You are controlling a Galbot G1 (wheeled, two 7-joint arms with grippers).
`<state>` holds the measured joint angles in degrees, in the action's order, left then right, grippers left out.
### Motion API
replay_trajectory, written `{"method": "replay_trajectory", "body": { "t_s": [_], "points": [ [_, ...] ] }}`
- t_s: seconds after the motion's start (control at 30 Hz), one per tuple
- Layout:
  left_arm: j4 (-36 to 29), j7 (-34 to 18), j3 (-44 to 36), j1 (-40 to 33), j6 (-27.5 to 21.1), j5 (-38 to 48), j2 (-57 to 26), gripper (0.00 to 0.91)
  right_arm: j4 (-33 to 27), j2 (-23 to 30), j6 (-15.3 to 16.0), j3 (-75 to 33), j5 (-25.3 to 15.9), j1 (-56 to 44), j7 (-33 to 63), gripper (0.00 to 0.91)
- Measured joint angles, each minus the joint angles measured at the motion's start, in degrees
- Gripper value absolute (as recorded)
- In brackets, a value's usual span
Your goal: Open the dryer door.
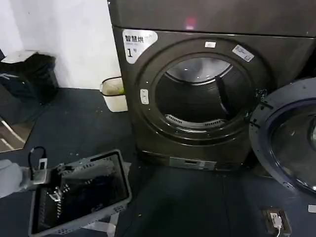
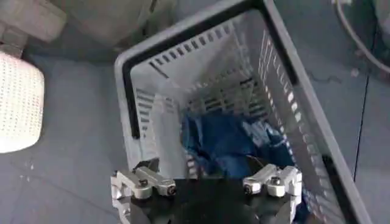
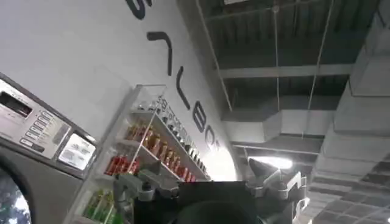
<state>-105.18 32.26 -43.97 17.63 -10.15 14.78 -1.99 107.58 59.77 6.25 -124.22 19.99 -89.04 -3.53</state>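
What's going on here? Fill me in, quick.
The dryer door already hangs swung wide open at the machine's right, leaving the empty drum exposed. Neither tool is touching it. The left tool hovers open over a grey laundry basket on the floor holding blue clothes. The right tool is open too, pointing up toward a shelf of bottles and the ceiling.
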Motion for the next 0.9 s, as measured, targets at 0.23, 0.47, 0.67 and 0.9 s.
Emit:
{"method": "replay_trajectory", "body": {
  "t_s": [0.23,0.47,0.67,0.9],
  "points": [
    [0.1,-0.9,0.4,0.0,-0.1,-0.2,0.4,0.907,0.3,0.1,-0.1,-0.1,0.0,-0.1,0.0,0.907],
    [1.3,0.6,0.4,0.0,1.2,0.1,0.5,0.907,0.5,0.3,-0.2,0.2,0.0,0.1,-0.1,0.907],
    [0.2,2.0,0.5,0.2,2.1,-0.6,0.0,0.907,0.8,0.5,-0.4,-0.2,-0.3,0.1,-0.1,0.907],
    [0.1,2.0,0.5,0.7,2.4,-1.9,-0.1,0.907,0.9,0.8,-0.5,-0.7,-0.3,-0.5,-0.2,0.907]
  ]
}}
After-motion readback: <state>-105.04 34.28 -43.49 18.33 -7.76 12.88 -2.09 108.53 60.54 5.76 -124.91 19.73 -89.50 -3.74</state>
